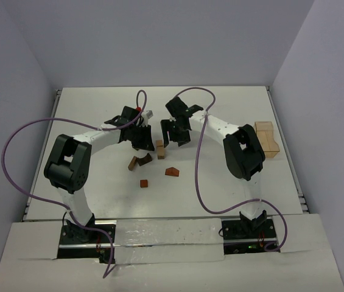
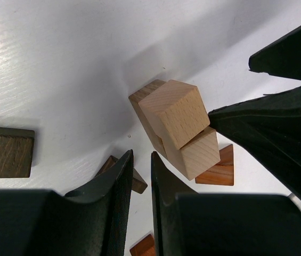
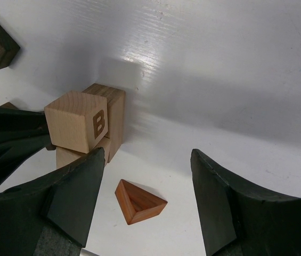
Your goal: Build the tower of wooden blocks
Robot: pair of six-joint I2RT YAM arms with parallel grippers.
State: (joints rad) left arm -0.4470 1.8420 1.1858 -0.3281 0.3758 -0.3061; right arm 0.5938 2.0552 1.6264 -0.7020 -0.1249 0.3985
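Beside the wood block tower (image 1: pixel 159 148) at the middle of the worktop (image 1: pixel 232 109), the left end effector (image 2: pixel 141 157) sat closed and empty. The right end effector (image 3: pixel 147 153) gaped wide, holding nothing. Squaring the skewed top cube (image 3: pixel 75 121) before adding the reddish wedge (image 3: pixel 139 201) looked wise.

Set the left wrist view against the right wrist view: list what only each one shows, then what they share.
Only the left wrist view: the left gripper seen shut, fingers together with nothing between them, and a reddish block at the bottom edge.
Only the right wrist view: the letter B on the side of the top cube.
Both: the wood block tower, light cubes stacked against a browner block; the reddish wedge lying beside it; and the open right gripper close to the tower.
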